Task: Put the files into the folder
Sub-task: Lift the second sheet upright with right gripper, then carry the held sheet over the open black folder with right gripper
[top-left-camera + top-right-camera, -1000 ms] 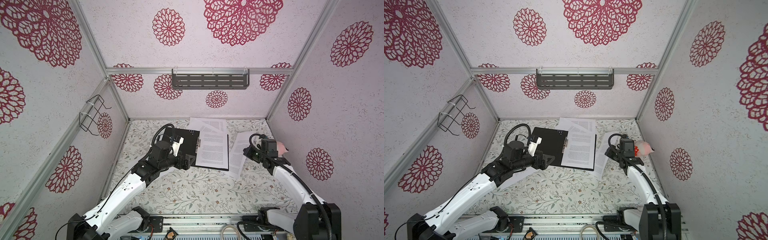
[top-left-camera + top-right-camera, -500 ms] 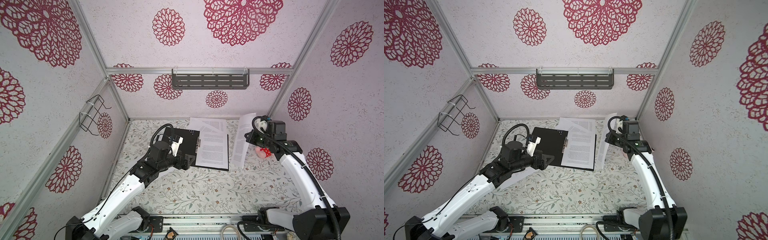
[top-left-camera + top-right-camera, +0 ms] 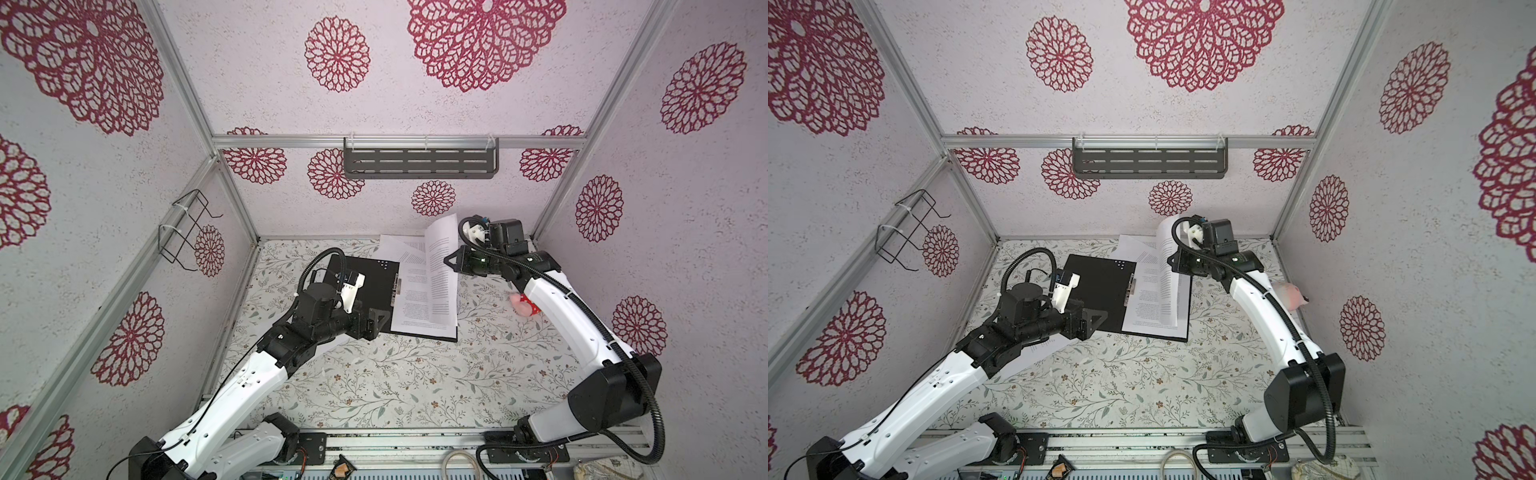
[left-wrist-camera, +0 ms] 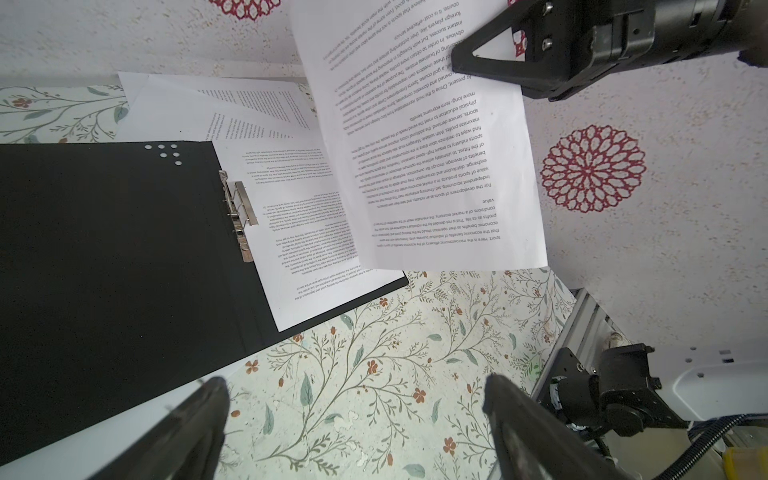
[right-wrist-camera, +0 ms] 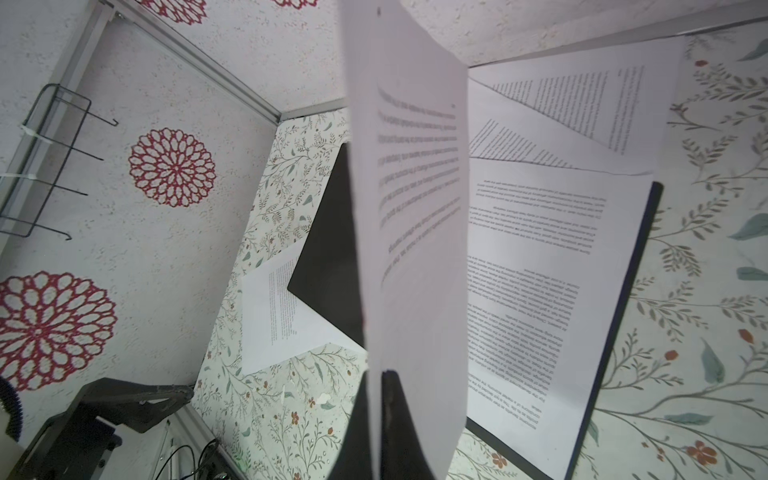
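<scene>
So the big change is the right claw (image 3: 449,262). A second ago it's lower down over the table to the right of the folder (image 3: 374,286), and now it's higher up in the air with the sheet (image 3: 440,266) swung in over the folder's right half. The claw is pinched fully shut on the sheet's edge. The paper hangs nearly upright, its bottom edge close over the page (image 3: 415,309) already lying inside the folder next to the clip (image 4: 241,208). The left claw (image 4: 355,379) hasn't budged, it hovers wide open and empty at the near edge of the folder's left half. The folder itself lies open and flat, black inside up. My read: the pickup is done and this is the carry-and-drop bit, so next it needs to lay the sheet flat and let go. More loose pages (image 3: 399,247) lie behind the folder, and one stray page (image 5: 282,311) pokes out from under its left corner, so there's plenty left to do.
</scene>
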Available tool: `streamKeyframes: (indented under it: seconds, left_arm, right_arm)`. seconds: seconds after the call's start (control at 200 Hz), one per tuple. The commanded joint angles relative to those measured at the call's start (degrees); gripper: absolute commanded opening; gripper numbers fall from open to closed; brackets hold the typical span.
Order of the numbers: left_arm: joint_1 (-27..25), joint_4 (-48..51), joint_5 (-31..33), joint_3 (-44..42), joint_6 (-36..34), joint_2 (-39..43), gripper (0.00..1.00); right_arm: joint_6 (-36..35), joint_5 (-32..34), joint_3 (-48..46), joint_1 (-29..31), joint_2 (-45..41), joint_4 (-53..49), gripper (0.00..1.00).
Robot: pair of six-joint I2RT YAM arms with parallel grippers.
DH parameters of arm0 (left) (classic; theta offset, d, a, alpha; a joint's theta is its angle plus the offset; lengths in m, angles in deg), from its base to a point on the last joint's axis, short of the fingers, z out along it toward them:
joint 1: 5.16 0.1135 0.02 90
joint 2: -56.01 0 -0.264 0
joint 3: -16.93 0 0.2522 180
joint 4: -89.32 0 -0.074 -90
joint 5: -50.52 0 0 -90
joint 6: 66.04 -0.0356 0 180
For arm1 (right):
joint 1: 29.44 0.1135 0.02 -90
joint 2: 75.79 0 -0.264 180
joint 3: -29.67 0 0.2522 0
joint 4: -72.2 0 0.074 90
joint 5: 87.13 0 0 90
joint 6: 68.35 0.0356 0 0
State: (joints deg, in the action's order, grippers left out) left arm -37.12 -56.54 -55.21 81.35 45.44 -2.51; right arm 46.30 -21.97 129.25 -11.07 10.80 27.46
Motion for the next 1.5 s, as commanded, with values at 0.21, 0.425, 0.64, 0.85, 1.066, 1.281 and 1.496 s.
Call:
streamKeyframes:
  seconds: [0.21, 0.425, 0.64, 0.85, 1.066, 1.281, 1.496]
  left_arm:
    - [0.23, -0.74, 0.63, -0.2, -1.12, 1.22, 0.99]
    - [0.24, -0.44, 1.16, -0.2, -1.17, 1.22, 0.99]
    - [0.17, -0.1, 1.68, -0.17, -1.34, 1.04, 0.99]
    - [0.23, -0.13, 0.53, 0.14, -1.12, -0.26, 0.99]
    - [0.32, -0.88, -1.29, -0.12, -0.61, -0.34, 0.99]
    - [0.28, -0.84, -1.68, -0.12, -0.56, -0.8, 0.99]
    - [0.3, -0.85, -1.65, -0.14, -0.57, -0.81, 0.99]
  right_arm:
    - [-5.75, 9.0, 1.99, -2.8, 9.04, -2.48, 0.0]
    - [-7.57, 9.38, 1.43, -6.33, 19.98, 2.57, 0.0]
    - [-8.66, 10.34, 3.82, -6.33, 27.02, 3.89, 0.0]
    - [-8.91, 9.12, 3.82, -5.69, 27.74, 4.29, 0.0]
    - [-9.84, 9.06, 4.09, -5.28, 28.94, 3.82, 0.0]
    - [-9.76, 8.24, 5.02, -4.92, 30.11, 4.01, 0.0]
    - [-10.76, 7.97, 6.55, -4.48, 31.41, 2.96, 0.0]
